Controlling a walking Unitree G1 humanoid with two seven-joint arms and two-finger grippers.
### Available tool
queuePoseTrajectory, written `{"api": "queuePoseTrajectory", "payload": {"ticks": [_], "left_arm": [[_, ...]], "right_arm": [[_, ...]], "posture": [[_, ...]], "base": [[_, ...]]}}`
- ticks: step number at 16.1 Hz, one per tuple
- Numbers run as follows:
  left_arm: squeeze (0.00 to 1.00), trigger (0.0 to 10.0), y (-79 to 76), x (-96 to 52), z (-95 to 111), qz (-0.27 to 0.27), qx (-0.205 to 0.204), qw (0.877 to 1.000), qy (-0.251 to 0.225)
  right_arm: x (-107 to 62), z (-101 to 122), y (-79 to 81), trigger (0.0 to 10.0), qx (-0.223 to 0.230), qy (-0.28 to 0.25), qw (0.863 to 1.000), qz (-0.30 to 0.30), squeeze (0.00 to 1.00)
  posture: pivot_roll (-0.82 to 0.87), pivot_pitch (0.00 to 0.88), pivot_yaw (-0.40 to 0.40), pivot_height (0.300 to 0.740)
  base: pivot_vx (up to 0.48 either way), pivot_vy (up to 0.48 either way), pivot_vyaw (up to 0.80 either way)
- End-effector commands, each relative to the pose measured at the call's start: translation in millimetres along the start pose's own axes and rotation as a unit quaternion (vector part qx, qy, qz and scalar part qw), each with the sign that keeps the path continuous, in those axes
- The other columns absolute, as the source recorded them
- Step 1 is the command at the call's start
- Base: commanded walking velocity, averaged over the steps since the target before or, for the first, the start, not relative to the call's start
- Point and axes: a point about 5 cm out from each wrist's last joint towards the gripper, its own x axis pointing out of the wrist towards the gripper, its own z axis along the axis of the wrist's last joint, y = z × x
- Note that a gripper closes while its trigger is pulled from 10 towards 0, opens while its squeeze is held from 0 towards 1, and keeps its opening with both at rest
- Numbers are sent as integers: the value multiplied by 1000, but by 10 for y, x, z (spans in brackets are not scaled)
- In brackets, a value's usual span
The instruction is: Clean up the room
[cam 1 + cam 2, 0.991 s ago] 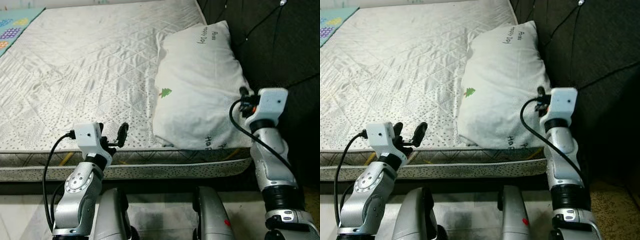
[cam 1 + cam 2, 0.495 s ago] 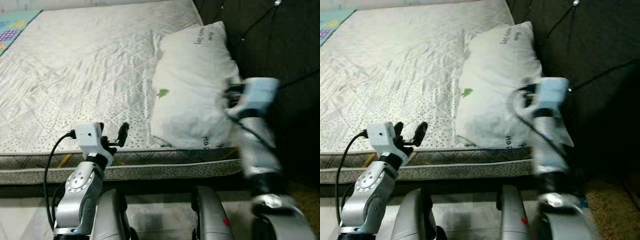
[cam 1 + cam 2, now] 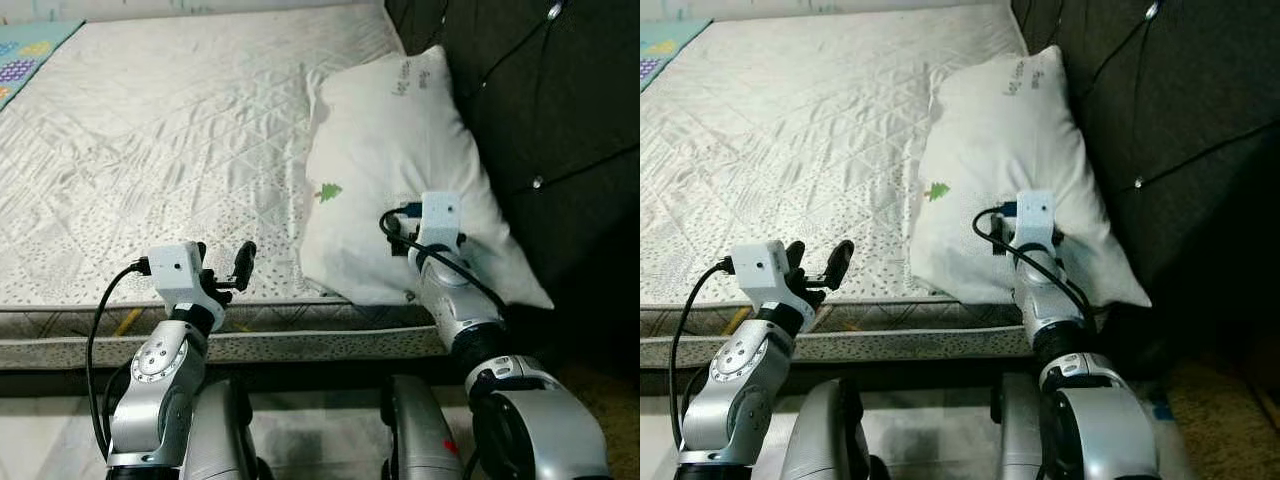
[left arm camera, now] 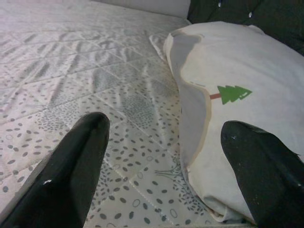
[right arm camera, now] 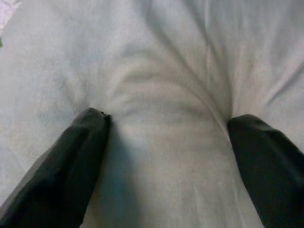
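White pillow (image 3: 400, 170) lies on the right side of the mattress (image 3: 160, 150), hard against the dark tufted headboard (image 3: 560, 110). Long axis runs near-to-far, slightly tilted so the far end leans right toward the headboard. Near end overhangs the mattress's near edge; near-right corner sticks out past it, over the dark gap beside the headboard. Small green tree print (image 3: 329, 191) on its left face, dark lettering at the far end.

Right gripper (image 5: 166, 142) is on the pillow's near half, fingers (image 5: 61, 166) spread wide and both tips pressed into the fabric. Cloth dents and creases between them. Jaws open, nothing clamped. From the head camera, the right arm's white wrist camera block (image 3: 440, 215) sits over the lower middle of the pillow.

Left gripper (image 3: 225, 272) hovers at the near mattress edge, left of the pillow and apart from it. Its fingers (image 4: 71, 166) are wide apart, holding nothing, pointing far across the quilted surface with the pillow's left side ahead of one finger.

Patterned play mat (image 3: 30, 50) at the far-left corner of the scene, on the mattress.
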Motion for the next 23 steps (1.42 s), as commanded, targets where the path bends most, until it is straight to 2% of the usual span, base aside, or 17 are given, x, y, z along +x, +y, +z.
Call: {"api": "queuePoseTrajectory", "payload": {"ticks": [1,2,3,4,5,6,8,9,10,14,17,19,23], "left_arm": [[0,10000,59,-22,30,11,9,1000,-5],[0,10000,63,-16,31,11,9,1000,-5],[0,10000,67,5,34,10,10,1000,-6],[0,10000,67,28,42,9,12,1000,-9],[0,10000,63,50,59,10,15,1000,-15],[0,10000,58,76,77,11,16,1000,-21],[0,10000,57,102,124,17,14,999,-35],[0,10000,82,111,155,24,14,999,-44],[0,10000,105,116,159,29,14,998,-47],[0,10000,127,167,240,35,15,997,-73],[0,10000,165,191,259,41,11,996,-80],[0,10000,150,208,259,43,10,995,-85],[0,10000,136,187,242,42,8,995,-88]], "right_arm": [[-71,-383,2,10000,18,81,997,-4,1000],[-52,-315,-15,10000,26,63,998,-9,1000],[-21,-161,-23,10000,45,25,999,-8,925],[4,38,-19,10000,61,-27,998,-1,325],[10,254,-5,10000,81,-81,993,12,0],[0,419,5,10000,90,-122,988,24,0],[-45,605,39,10000,84,-164,982,50,0],[-150,710,22,10000,73,-207,973,69,0],[-219,711,-27,10000,69,-220,971,69,0],[-401,666,-203,10000,93,-241,964,57,0],[-435,683,-183,10000,111,-237,964,56,0],[-455,755,-173,10000,113,-244,961,63,0],[-491,736,-212,10000,110,-237,963,59,0]], "posture": [[-98,103,50,551],[-102,99,54,551],[-110,90,57,551],[-115,83,61,551],[-119,75,62,551],[-122,64,62,551],[-123,48,59,551],[-138,28,60,551],[-147,18,60,551],[-158,0,58,551],[-169,0,52,591],[-170,0,50,615],[-179,0,48,654]], "base": [[0,0,0],[0,0,0],[0,0,0],[0,0,0],[0,0,0],[0,0,0],[0,0,0],[0,0,0],[0,0,0],[0,0,0],[0,0,0],[0,0,0],[0,0,0]]}}
